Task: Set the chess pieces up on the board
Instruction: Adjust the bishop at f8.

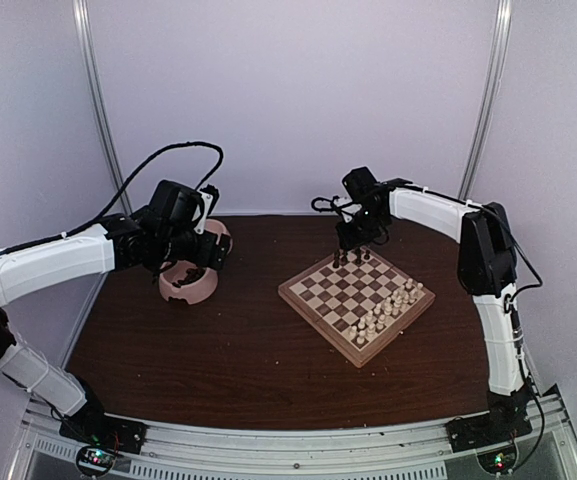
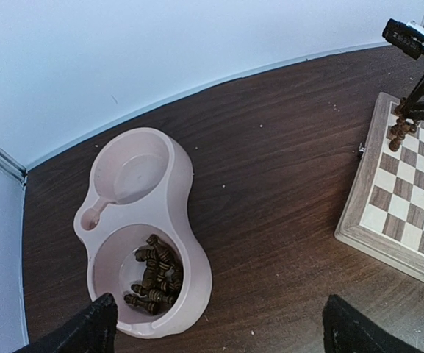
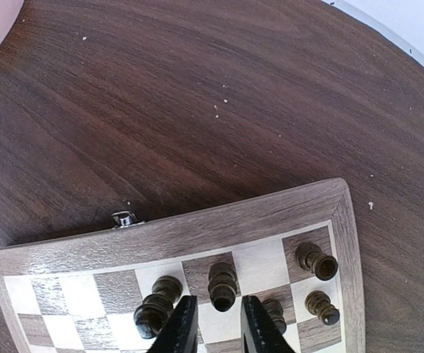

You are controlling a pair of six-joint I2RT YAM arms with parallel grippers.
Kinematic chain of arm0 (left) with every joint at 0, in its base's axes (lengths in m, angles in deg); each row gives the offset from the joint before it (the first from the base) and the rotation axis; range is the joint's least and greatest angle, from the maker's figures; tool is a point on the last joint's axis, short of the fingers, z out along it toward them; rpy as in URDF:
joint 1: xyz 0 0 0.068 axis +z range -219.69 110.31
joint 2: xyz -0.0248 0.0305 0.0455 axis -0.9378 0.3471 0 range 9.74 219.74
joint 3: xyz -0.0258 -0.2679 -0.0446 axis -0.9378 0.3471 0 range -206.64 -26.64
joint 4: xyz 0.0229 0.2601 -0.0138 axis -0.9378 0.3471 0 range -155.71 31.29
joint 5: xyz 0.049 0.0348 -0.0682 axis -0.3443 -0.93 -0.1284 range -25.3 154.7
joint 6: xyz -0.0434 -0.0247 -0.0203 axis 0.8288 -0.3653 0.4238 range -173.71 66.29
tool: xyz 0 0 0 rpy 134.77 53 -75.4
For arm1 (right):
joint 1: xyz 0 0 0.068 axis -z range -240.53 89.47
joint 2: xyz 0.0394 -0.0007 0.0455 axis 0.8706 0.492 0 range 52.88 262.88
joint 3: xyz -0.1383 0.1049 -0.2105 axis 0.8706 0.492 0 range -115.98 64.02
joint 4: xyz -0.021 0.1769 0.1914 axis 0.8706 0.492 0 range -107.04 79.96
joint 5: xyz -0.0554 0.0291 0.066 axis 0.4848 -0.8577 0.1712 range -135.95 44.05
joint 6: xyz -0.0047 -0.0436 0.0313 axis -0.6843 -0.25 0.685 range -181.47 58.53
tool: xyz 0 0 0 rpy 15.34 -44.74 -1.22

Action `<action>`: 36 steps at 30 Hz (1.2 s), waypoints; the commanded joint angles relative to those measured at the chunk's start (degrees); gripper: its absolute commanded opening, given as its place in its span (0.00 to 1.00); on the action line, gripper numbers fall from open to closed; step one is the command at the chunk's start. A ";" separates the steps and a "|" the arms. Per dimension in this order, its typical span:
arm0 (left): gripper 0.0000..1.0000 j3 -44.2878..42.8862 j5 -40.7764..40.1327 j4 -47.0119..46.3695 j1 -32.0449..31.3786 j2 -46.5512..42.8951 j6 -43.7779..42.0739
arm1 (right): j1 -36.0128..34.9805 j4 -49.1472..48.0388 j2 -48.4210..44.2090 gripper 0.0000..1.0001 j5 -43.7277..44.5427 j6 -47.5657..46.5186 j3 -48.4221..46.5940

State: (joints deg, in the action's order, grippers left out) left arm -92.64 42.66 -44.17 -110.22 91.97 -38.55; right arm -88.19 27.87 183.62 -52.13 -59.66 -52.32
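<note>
The board point(image 1: 313, 305) lies at an angle right of centre. Several dark chess pieces point(image 1: 353, 258) stand at its far corner, under my right gripper point(image 1: 353, 243). In the right wrist view the right gripper point(image 3: 219, 323) is open only narrowly. Its tips flank the head of one upright dark piece point(image 3: 223, 283) with small gaps on both sides. Other dark pieces point(image 3: 316, 261) stand beside it on the board point(image 3: 197, 232). My left gripper point(image 2: 223, 331) hangs wide open and empty beside the pink double bowl point(image 2: 189, 220). More dark pieces point(image 2: 153, 283) lie in the bowl's near cup.
Pale cream chessmen point(image 1: 388, 310) fill two rows on the board's near right side. The pink bowl point(image 1: 193, 285) sits at the far left of the table, below the left wrist. A small metal clasp point(image 3: 124, 218) sticks out of the board's edge.
</note>
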 commanded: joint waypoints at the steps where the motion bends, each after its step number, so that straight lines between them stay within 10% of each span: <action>1: 0.98 -0.71 0.44 -0.66 0.54 0.74 0.26 | 0.15 0.36 1.03 0.22 0.77 0.16 -1.88; 36: 0.98 0.16 0.52 -0.26 0.81 0.16 0.40 | 0.15 1.30 1.63 0.14 0.13 0.21 -2.14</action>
State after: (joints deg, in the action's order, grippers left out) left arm -92.64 42.68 -44.17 -109.85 92.15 -38.55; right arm -88.12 28.28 185.43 -52.13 -59.73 -52.76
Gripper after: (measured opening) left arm 0.976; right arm 0.138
